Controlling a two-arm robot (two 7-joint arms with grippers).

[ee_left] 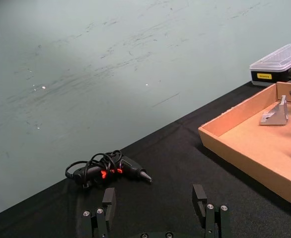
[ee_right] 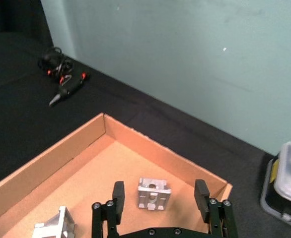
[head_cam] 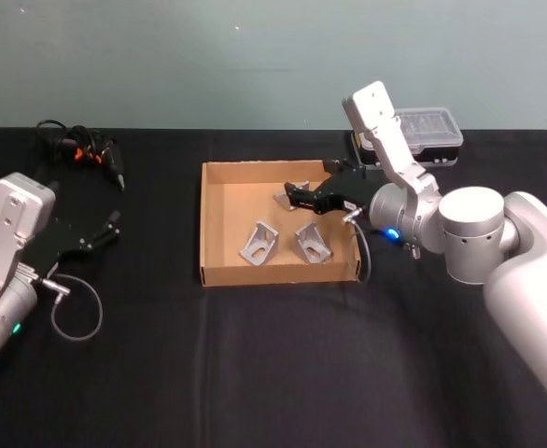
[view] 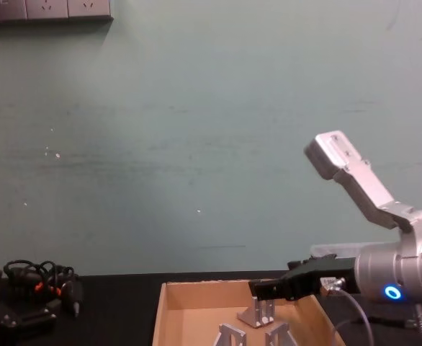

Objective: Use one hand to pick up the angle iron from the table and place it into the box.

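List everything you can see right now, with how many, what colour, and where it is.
angle irons: three, silver-grey, all inside the box, one near the far wall, two nearer the front
box: one, brown cardboard, middle of the table
table: one, black, under everything
corded tool: one, black with orange-red marks, far left of the table
clear-lidded case: one, black with a clear lid, beyond the box's far right corner
wall sockets: one strip, grey, on the wall at upper left in the chest view
left gripper: one, black, open, low over the table's left side
right gripper: one, black, open, above the far angle iron
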